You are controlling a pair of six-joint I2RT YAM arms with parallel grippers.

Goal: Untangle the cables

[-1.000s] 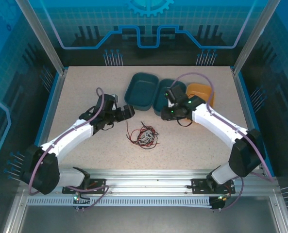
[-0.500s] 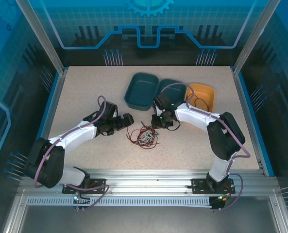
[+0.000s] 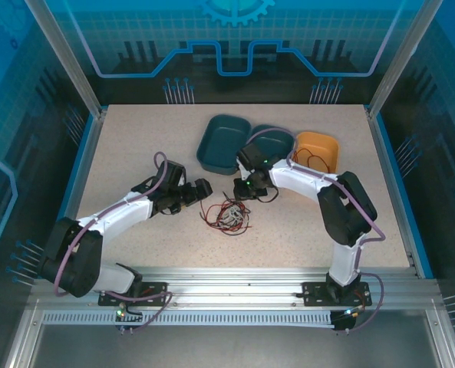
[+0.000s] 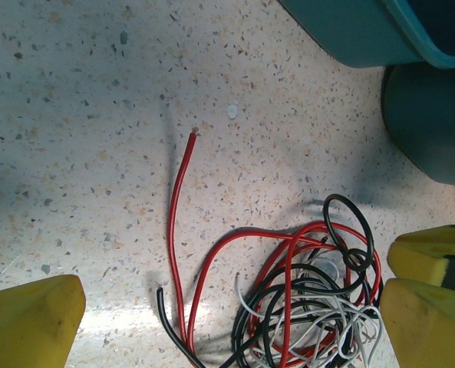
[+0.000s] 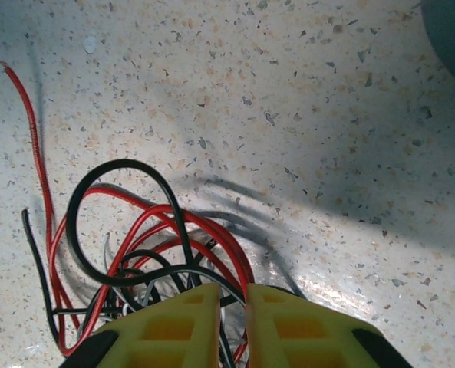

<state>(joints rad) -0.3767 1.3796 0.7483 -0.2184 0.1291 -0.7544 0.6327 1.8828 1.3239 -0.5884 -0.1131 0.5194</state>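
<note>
The cables lie as one tangle of red, black and white wire at the table's middle. In the left wrist view a red end runs out to the upper left, a black loop lies at the right and white strands sit low in the knot. My left gripper hangs wide open just left of the tangle, holding nothing. My right gripper is at the tangle's upper right edge, its yellow fingers nearly together over red and black strands. No wire shows pinched between them.
Two teal trays and an orange tray stand side by side at the back, just behind the right gripper. A thin wire lies in the orange tray. Bare tabletop surrounds the tangle towards the front.
My right arm swung from above the trays leftward and down to the tangle, and its fingers narrowed. My left arm drew in slightly at first, then held still and open.
</note>
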